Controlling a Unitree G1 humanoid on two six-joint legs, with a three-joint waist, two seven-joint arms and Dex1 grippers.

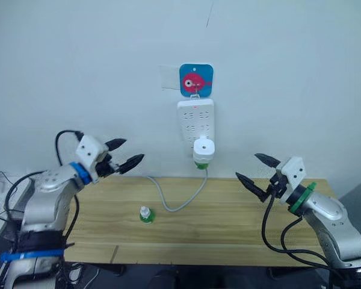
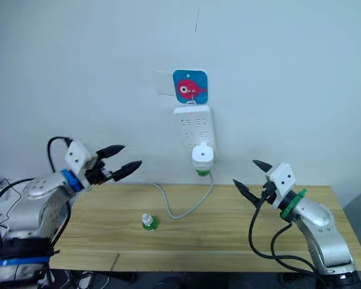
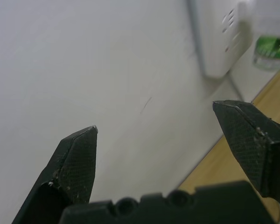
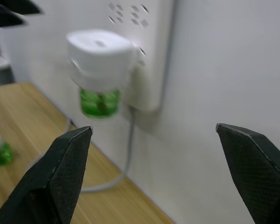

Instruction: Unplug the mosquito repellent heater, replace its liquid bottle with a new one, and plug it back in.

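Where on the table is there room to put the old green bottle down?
The wooden table is bare between the capped bottle and the right gripper, in front of the grey cord. There is also bare wood to the left of that bottle, below the left gripper. It is crowded at the wall, under the heater on the power strip.

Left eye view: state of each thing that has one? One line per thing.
mosquito repellent heater: plugged into the power strip.
liquid bottle: fitted under the heater.
new one: upright on the table, white cap on.
power strip: hung on the wall, cable trailing onto the table.
left hand: open, empty.
right hand: open, empty.
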